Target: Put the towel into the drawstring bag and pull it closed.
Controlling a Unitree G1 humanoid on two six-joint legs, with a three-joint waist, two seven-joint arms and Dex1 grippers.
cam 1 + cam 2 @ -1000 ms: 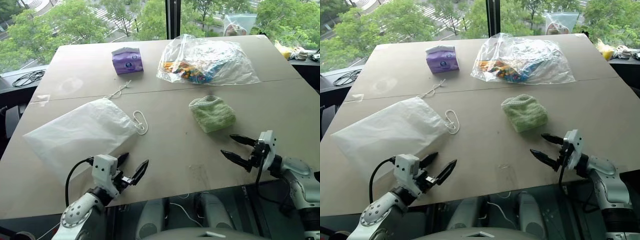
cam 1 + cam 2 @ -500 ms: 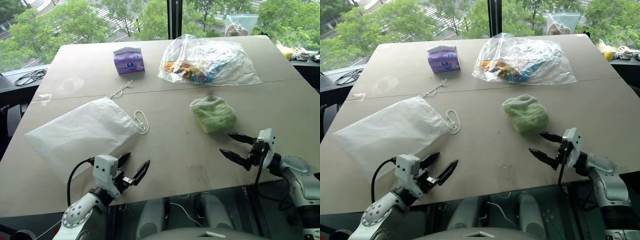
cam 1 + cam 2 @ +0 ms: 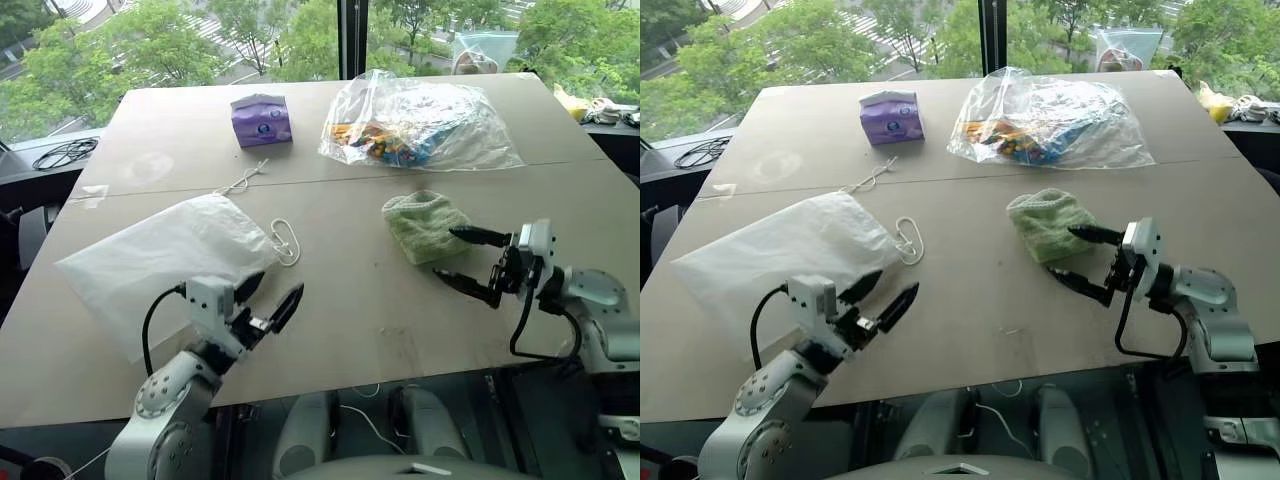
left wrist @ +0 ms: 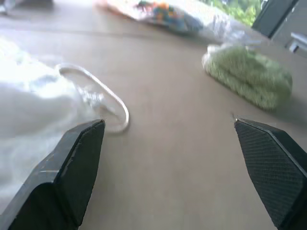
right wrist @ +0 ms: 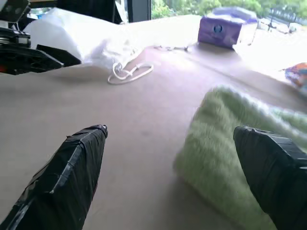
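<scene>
The pale green towel (image 3: pixel 425 227) lies bundled on the table right of centre. My right gripper (image 3: pixel 445 252) is open at its near edge, above the table, with nothing between the fingers. In the right wrist view the towel (image 5: pixel 230 158) lies just ahead, closer to one finger. The white drawstring bag (image 3: pixel 160 265) lies flat at the left, its mouth and looped cord (image 3: pixel 283 240) pointing toward the towel. My left gripper (image 3: pixel 281 283) is open and empty over the bag's near corner. The left wrist view shows the cord (image 4: pixel 96 96) and the towel (image 4: pixel 247 79) ahead.
A purple tissue pack (image 3: pixel 261 120) stands at the back of the table. A clear plastic bag of colourful items (image 3: pixel 420 120) lies behind the towel. A seam (image 3: pixel 330 178) crosses the table. The table's near edge (image 3: pixel 400 375) runs under both arms.
Both grippers have risen and moved forward. The right one has come up to the towel's near edge. The left one is now closer to the bag. Both stay open.
</scene>
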